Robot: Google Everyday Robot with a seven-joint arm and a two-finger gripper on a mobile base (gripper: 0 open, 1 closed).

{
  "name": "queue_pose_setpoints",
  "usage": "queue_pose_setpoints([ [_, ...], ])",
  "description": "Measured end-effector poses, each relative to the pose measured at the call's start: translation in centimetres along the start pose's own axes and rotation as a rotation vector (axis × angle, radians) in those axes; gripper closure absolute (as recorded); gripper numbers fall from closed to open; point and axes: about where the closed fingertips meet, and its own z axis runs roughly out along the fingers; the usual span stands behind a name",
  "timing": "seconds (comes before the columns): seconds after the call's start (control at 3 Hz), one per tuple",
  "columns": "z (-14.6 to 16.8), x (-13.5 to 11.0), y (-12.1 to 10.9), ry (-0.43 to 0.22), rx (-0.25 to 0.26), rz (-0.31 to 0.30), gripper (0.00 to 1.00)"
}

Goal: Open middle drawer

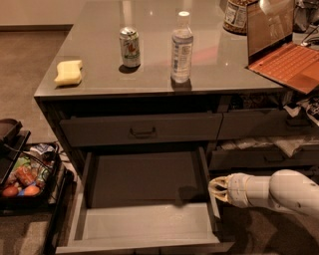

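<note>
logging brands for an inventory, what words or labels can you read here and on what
No text can be read.
Can: label print blurred.
Bottle: label blurred.
Jar: label blurred.
Hand, just right of the open middle drawer: no marking seen.
</note>
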Motion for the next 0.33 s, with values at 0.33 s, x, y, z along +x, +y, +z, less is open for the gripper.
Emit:
queue_pose_setpoints([
  [0.33,0.0,0.0,0.0,0.0,0.0,0.0,0.58],
])
